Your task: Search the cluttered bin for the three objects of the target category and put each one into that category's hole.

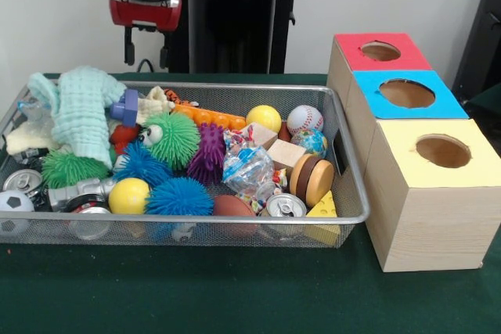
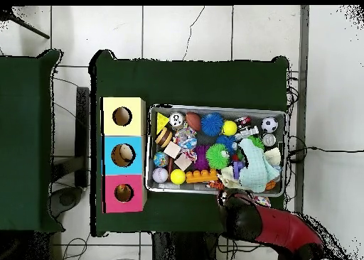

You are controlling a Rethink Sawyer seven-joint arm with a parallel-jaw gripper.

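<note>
The wire-mesh bin sits on the green table, full of clutter; it also shows in the overhead view. No yellow duck shows in either view; it is hidden or absent among the clutter. The red-topped box stands farthest from the camera in the row to the right of the bin, with its round hole facing up; in the overhead view the hole is left of the bin. My gripper hangs open and empty above the bin's far left rim. In the overhead view the arm shows.
The blue-topped box and yellow-topped box stand in line with the red one. The bin holds a mint cloth, spiky balls, two yellow balls, a baseball, cans and a cheese wedge.
</note>
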